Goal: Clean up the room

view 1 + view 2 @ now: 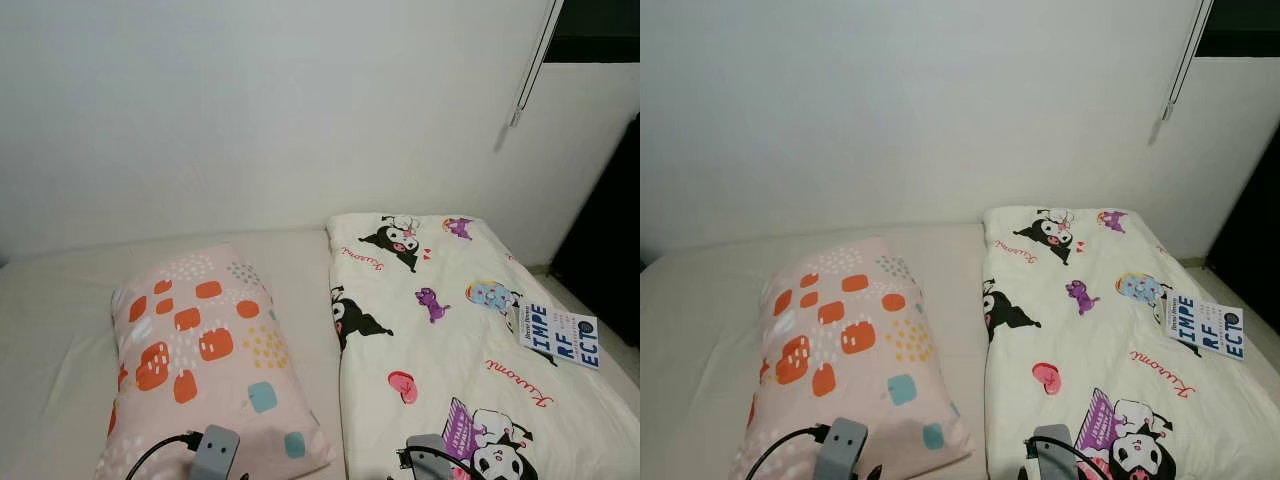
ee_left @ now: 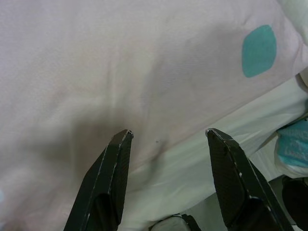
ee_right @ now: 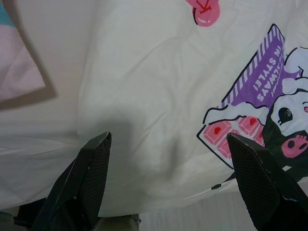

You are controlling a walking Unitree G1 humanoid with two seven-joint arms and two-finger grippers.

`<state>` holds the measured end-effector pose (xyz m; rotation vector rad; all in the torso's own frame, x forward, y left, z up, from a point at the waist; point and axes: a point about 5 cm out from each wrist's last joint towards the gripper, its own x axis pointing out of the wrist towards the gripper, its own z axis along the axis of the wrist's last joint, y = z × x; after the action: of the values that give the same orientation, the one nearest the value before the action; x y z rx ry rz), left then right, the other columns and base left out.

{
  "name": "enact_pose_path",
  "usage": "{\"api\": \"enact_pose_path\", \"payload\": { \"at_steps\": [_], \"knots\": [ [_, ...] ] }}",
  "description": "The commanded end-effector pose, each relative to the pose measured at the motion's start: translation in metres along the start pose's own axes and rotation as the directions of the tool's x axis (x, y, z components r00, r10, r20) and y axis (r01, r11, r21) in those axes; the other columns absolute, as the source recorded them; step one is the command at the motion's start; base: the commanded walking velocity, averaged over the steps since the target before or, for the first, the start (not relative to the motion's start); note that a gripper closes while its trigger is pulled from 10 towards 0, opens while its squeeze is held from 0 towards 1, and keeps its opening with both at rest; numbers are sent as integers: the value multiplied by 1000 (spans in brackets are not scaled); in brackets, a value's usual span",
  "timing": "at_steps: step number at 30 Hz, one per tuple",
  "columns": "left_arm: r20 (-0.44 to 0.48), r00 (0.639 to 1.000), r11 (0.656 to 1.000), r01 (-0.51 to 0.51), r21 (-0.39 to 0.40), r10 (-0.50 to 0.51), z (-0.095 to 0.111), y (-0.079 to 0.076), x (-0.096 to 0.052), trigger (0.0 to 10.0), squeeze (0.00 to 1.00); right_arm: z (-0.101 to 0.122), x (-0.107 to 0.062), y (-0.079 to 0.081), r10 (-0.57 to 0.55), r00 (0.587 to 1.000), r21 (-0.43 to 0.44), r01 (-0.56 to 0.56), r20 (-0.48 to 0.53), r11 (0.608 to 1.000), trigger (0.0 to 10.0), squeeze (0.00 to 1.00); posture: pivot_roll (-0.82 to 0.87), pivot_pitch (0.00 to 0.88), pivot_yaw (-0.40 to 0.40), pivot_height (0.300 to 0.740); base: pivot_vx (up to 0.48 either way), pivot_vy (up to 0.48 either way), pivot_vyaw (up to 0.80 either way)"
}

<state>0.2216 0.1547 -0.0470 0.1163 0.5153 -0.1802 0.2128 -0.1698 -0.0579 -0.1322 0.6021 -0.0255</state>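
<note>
Bed (image 1: 40, 330) with pale sheet fills the head views, set against a plain white wall (image 1: 250, 110). Pillow (image 1: 200, 350), pink with orange, teal and yellow patches, lies on the robot's left half of the bed, long axis running toward the wall. Folded blanket (image 1: 450, 340), white with cartoon prints, lies just beside it on the right half, reaching almost to the wall; a blue-and-white book lies on top near its right edge. Left gripper (image 2: 168, 137) hovers over the near end of the pillow, fingers spread apart, nothing between them; pillow edge and sheet show below the tips. Right gripper (image 3: 168, 139) hovers over the near end of the blanket, fingers wide apart, also empty, close to the purple and pink print. Handling judgement: both items look light, soft and fully compliant, not fragile; they will sag and drape when lifted, and thin cloth may slip out of a shallow pinch. Pillow: best taken at a corner or along the near edge, where the filling thins and the fingers can close on a bunch of fabric. Blanket: best taken at a folded edge so that all layers come together; a pinch on the flat top would probably lift one layer only and undo the fold.
</note>
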Motion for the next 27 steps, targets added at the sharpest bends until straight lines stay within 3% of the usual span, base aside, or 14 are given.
{"api": "enact_pose_path", "payload": {
  "at_steps": [1, 27],
  "knots": [
    [-9, 1000, 1000, -14, -13, 14, -2, 3, -1, 10000, 0, -1, -1, 2, 5, 1000, 0, -5, 1, 1000, 10000, 0, 28, 81, -16, 740, 0, 0, 0],
    [-4, 1000, 1000, -18, -11, 18, -1, 3, -1, 10000, 0, -1, -1, 4, 10, 1000, 0, -10, 5, 1000, 10000, 0, 30, 85, -16, 740, 0, 0, 0]
  ]
}}
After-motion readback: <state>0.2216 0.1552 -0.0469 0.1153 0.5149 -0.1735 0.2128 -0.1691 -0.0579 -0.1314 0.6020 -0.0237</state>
